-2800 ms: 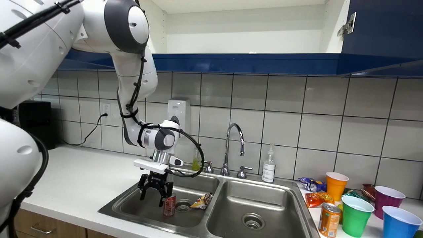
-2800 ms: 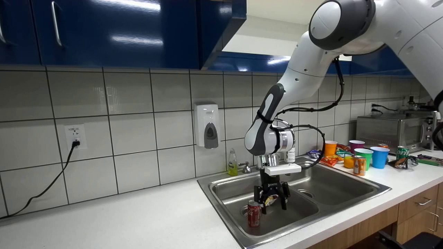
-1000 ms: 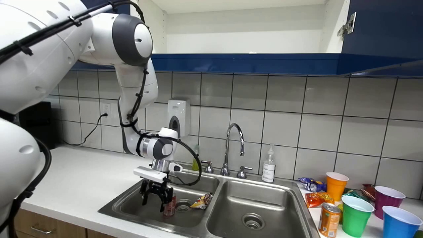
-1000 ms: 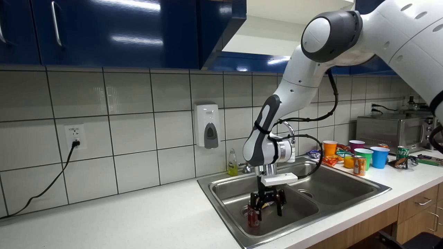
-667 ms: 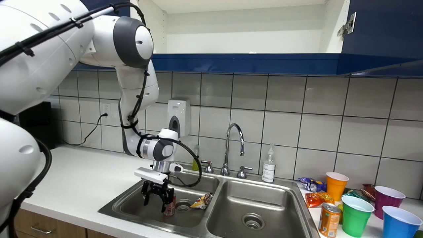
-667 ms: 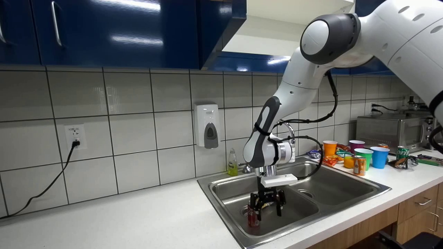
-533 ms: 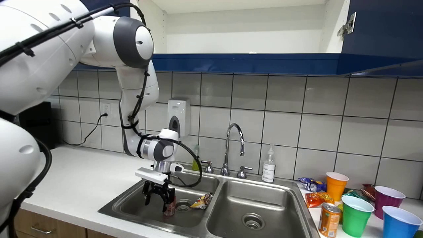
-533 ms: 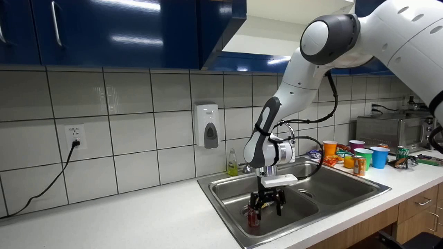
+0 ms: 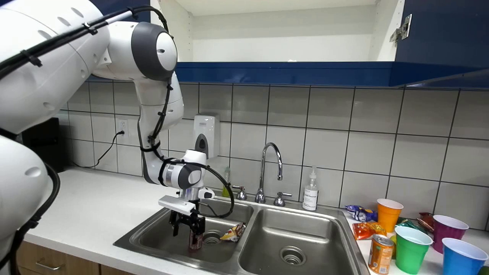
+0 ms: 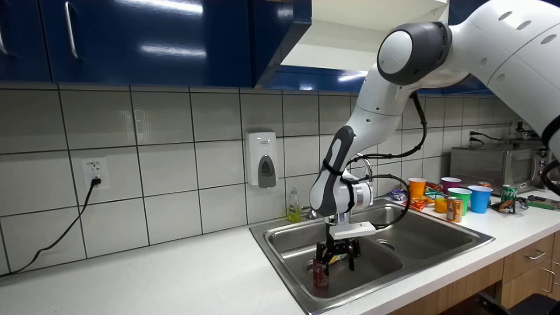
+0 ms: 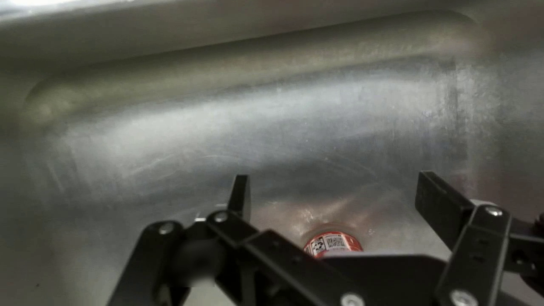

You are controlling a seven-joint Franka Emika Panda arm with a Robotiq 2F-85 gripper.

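In the sink (image 9: 252, 240), below a tiled wall (image 9: 326, 149), hovering close to the upright can (image 10: 320, 280). Holding nothing, with the hand (image 11: 334, 182) spread wide.

Soap dispenser (image 9: 206, 135), green cup (image 9: 412, 252), blue cup (image 9: 463, 259)

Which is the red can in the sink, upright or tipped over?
Upright: in an exterior view, the red can stands on end in the sink, its long side running up and down.
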